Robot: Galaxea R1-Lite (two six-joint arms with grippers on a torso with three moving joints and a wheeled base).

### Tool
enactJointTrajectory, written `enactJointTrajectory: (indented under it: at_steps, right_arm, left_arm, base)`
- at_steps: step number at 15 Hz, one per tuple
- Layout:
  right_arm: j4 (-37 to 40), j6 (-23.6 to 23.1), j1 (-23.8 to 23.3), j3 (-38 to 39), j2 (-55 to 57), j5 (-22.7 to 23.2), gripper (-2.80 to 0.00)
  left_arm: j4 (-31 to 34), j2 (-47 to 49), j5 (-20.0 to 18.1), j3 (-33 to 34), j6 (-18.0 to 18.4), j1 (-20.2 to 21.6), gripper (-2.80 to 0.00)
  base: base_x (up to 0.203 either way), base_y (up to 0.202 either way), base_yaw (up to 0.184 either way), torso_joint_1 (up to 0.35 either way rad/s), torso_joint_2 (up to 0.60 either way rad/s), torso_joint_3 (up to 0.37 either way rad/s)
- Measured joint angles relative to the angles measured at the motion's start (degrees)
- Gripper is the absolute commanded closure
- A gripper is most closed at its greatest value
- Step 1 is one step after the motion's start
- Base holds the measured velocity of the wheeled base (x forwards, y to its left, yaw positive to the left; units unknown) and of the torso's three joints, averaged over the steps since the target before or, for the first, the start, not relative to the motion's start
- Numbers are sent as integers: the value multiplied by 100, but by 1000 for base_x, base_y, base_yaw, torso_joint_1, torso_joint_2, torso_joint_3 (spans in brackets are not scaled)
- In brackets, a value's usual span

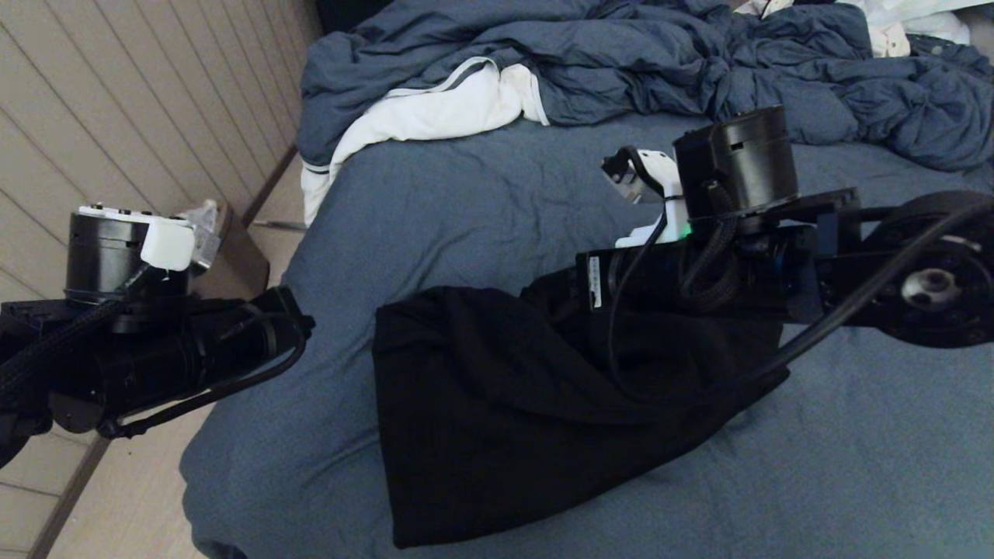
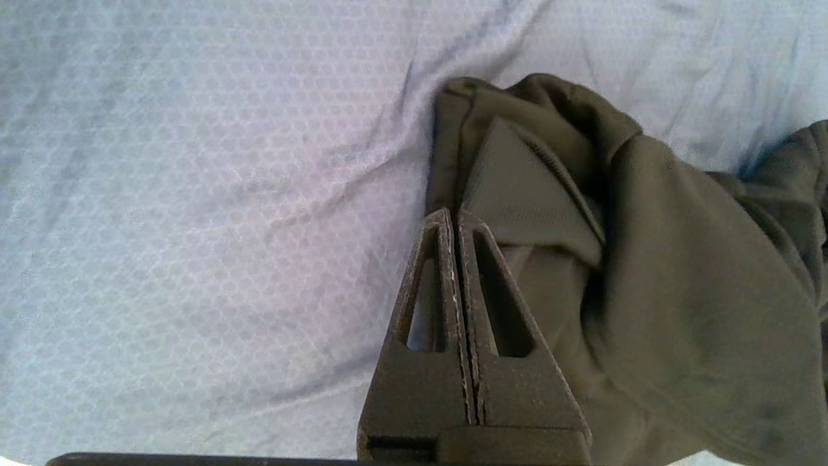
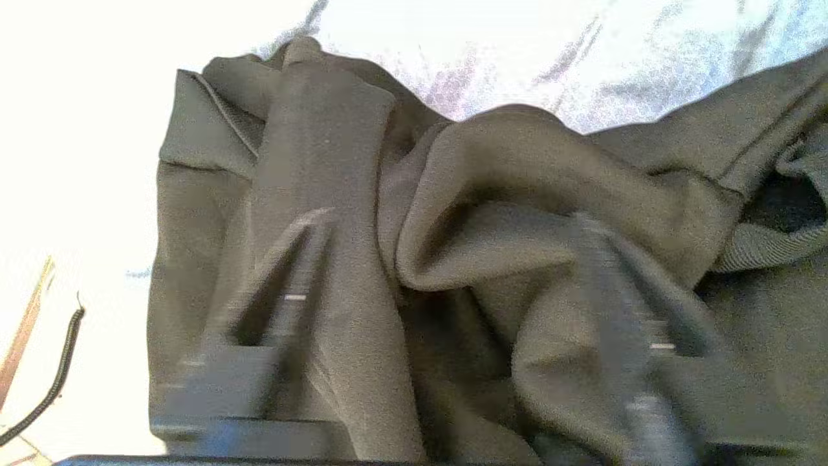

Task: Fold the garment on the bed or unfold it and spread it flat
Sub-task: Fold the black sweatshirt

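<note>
While the garment (image 1: 497, 404) lies bunched in a dark heap on the bed (image 1: 854, 466), toward its near edge, the work looks to be at the gathering stage, with no neat fold or flat spread yet made. The right pincer (image 3: 453, 304) is over the heap's far side with its fingers (image 3: 284, 285) spread wide apart and cloth mounded between them; I judge it is placed to take a fold of fabric. The left pincer (image 2: 456, 226) has its two fingers pressed together with nothing between them, at the heap's left edge beside a ribbed band. The next move likely calls for the right pincer to close on a single layer, not a wad, and draw it outward. Counted: one black garment, one bed, one rumpled blue-grey duvet (image 1: 621, 70), one white cloth (image 1: 435, 109), two pincers.
</note>
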Motion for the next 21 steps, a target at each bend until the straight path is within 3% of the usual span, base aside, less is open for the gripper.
enactJointTrajectory:
  at_steps: [4, 9, 14, 21]
  right_arm:
    - [-30, 10, 199, 340, 47, -3, 0]
    - [-179, 94, 277, 1319, 288, 8, 0]
    - [-1561, 189, 548, 2684, 439, 6, 0]
    - [-2026, 273, 764, 3234, 795, 5, 0]
  left_arm:
    - [-2, -7, -9, 67, 1, -2, 0]
    - [-110, 15, -14, 185, 1, -2, 0]
    - [-121, 73, -28, 215, 1, -7, 0]
    - [-121, 93, -141, 250, 1, -7, 0]
  base:
    - [0, 0, 0, 0, 0, 0]
    - [0, 0, 0, 0, 0, 0]
    - [0, 0, 0, 0, 0, 0]
    - [0, 0, 0, 0, 0, 0]
